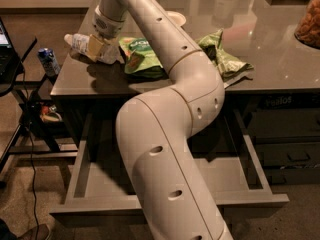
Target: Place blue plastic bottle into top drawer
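Pale bluish plastic with a white cap: the one blue plastic bottle (78,42) sits at the left end of the surface (270,69), cap pointing left, with the end effector (99,47) closed around its body. Two green snack bags (142,59) lie just to its right. One top drawer (79,170) stands pulled open below, its grey inside showing. One small blue can (48,62) stands off to the left, lower than the surface.

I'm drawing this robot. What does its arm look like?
Fat cream-white arm of rounded tube segments with small dark oval holes; no loose cables. A grey wrist band, then a tan gripper at the pale bluish plastic bottle over the grey tabletop's left end.
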Robot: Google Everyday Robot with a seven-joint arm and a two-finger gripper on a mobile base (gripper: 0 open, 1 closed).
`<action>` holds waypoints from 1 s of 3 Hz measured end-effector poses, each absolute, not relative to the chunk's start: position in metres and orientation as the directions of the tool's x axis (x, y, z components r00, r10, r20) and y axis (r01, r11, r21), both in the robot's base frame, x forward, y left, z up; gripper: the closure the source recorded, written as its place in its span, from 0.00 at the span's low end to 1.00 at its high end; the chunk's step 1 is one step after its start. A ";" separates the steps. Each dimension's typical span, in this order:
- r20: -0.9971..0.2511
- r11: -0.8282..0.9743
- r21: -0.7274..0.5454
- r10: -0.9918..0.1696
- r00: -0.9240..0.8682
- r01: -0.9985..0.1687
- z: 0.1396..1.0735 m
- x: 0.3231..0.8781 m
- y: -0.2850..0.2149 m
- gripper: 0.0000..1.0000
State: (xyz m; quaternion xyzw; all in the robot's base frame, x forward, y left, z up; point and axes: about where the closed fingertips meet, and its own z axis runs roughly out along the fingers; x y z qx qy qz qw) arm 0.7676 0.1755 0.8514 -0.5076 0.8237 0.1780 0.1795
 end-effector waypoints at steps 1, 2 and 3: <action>-0.491 0.417 0.115 -0.765 -0.416 -0.902 0.850 0.770 0.179 1.00; -0.520 0.406 0.101 -0.757 -0.396 -0.908 0.860 0.769 0.178 1.00; -0.539 0.392 0.081 -0.756 -0.371 -0.917 0.873 0.762 0.174 1.00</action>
